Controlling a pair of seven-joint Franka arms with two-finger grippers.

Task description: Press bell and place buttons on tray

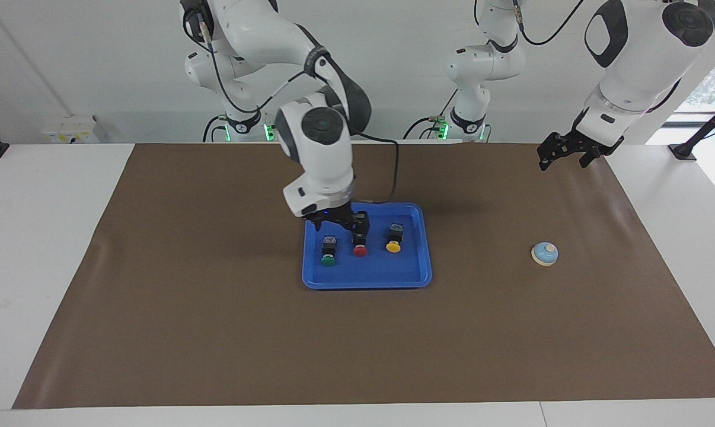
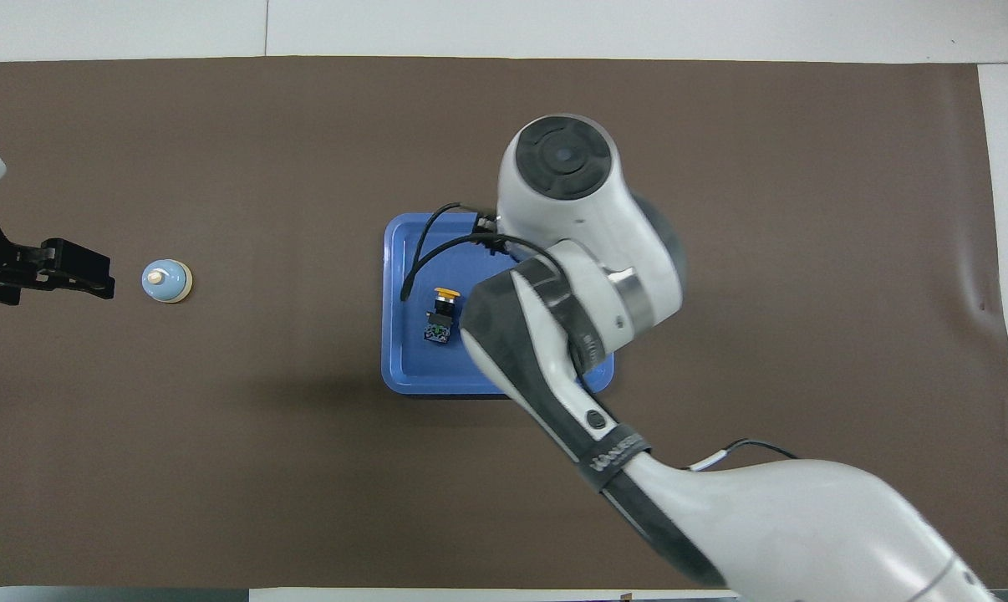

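Note:
The blue tray (image 1: 366,279) lies mid-table and holds three buttons in a row: green (image 1: 328,255), red (image 1: 360,247) and yellow (image 1: 393,243). My right gripper (image 1: 341,224) is open and empty, over the tray high above the green and red buttons. In the overhead view the right arm hides those two; only the yellow button (image 2: 441,316) and part of the tray (image 2: 397,351) show. The light-blue bell (image 1: 545,254) stands on the mat toward the left arm's end, also in the overhead view (image 2: 166,281). My left gripper (image 1: 565,153) (image 2: 73,272) waits in the air beside the bell.
A brown mat (image 1: 215,326) covers the table, with white table margin (image 1: 37,237) around it. A black cable (image 1: 393,172) hangs from the right arm's wrist over the tray's edge nearer the robots.

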